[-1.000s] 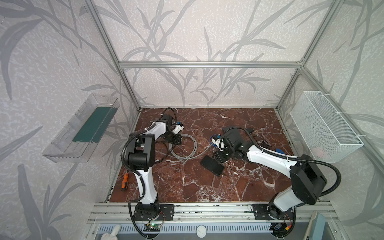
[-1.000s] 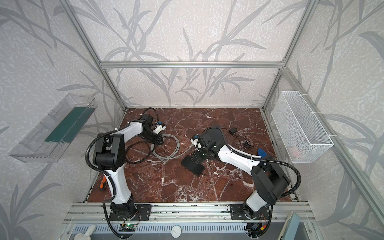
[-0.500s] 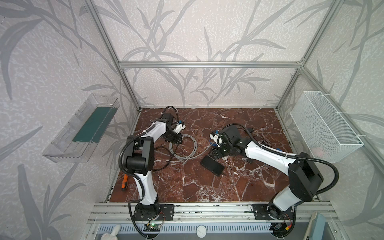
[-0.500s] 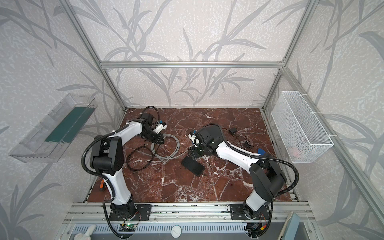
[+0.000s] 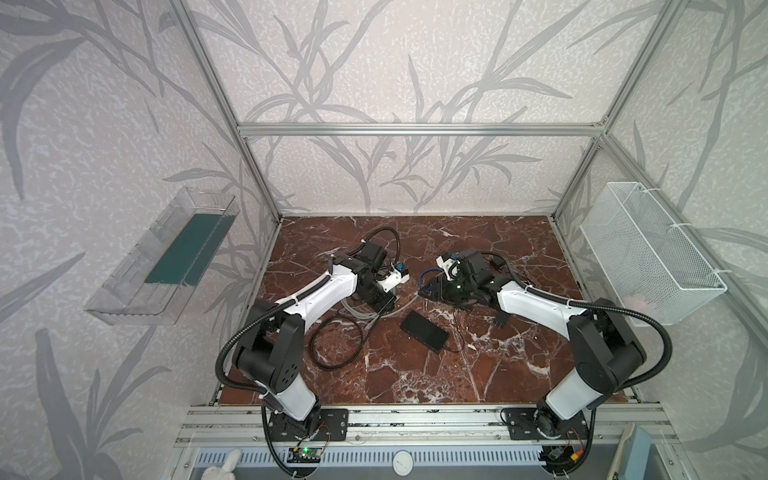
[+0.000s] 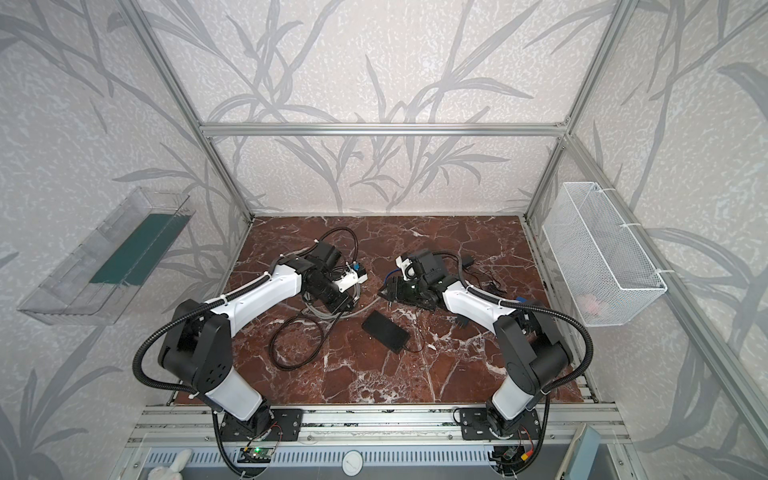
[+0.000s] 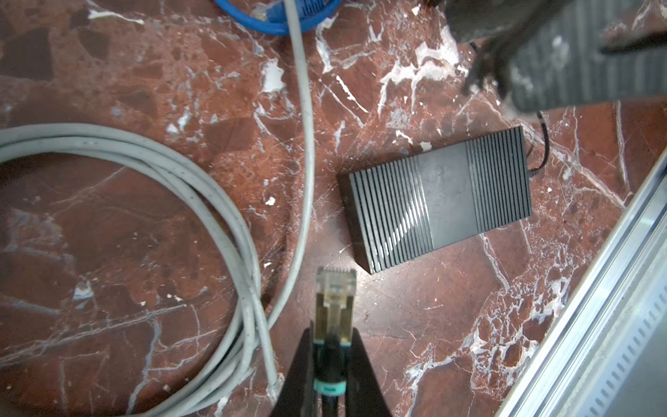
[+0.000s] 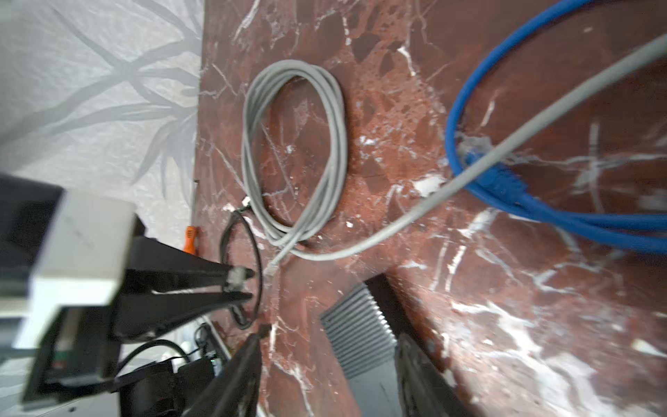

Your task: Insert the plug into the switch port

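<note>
The switch [image 5: 424, 331] [image 6: 384, 331] is a black ribbed box lying flat mid-table with a thin wire at one end; its ports do not show. My left gripper [image 7: 332, 335] [image 5: 384, 303] [image 6: 340, 303] is shut on the plug [image 7: 335, 299], a clear connector with a gold shell and a teal-ringed black boot. The plug hovers a short way off the switch's [image 7: 440, 200] near corner. My right gripper [image 8: 329, 337] [image 5: 430, 291] [image 6: 386, 293] stands open above the table, holding nothing. The switch [image 8: 355, 330] shows below its jaws, and the plug [image 8: 236, 276] to one side.
A grey cable coil [image 5: 361, 309] [image 7: 144, 162] and a black cable loop [image 5: 332, 340] lie left of the switch. A blue cable [image 8: 505, 187] lies behind it. An orange tool [image 8: 189, 240] sits by the left edge. A wire basket [image 5: 648, 257] hangs on the right wall.
My left gripper has swung toward the table's middle with the plug and tightened on it. My right gripper has drawn back from the switch, its jaws a little narrower. The switch has not moved.
</note>
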Tool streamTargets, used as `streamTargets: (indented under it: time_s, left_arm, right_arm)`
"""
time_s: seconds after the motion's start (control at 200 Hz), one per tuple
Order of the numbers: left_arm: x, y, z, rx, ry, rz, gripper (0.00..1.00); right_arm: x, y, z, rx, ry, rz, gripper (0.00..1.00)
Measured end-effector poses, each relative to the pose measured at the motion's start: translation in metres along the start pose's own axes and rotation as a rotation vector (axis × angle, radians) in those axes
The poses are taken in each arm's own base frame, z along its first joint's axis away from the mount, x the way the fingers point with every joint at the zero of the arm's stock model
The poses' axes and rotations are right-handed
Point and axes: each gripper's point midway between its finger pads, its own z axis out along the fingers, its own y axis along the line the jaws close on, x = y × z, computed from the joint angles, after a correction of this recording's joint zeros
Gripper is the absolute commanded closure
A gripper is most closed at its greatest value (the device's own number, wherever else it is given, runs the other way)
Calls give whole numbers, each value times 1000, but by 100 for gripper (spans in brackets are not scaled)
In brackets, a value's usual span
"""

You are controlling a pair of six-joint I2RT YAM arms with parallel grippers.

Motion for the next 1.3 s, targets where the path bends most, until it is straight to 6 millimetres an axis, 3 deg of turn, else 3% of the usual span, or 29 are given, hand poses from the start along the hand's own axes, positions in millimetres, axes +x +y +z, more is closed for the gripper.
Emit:
streamTargets:
  time_s: [0.125, 0.375, 0.715, 1.08, 1.3]
  left_arm:
    - [-2, -7, 2, 5, -2, 24, 90]
    - [-6, -10, 4, 0, -9, 42, 90]
    - [-7, -11, 5, -13, -7, 55, 90]
    - [-10, -13, 6, -14, -14, 58, 90]
    - [-13, -10, 9, -23, -36, 43, 70]
  right_arm:
    - [2, 11, 12, -101, 23, 83, 55]
    - [20, 12, 38, -164, 113, 211, 62]
    - [17, 28, 38, -239, 119, 220, 64]
    - [23, 26, 50, -262, 171, 236, 84]
    - [21, 23, 48, -276, 159, 248, 86]
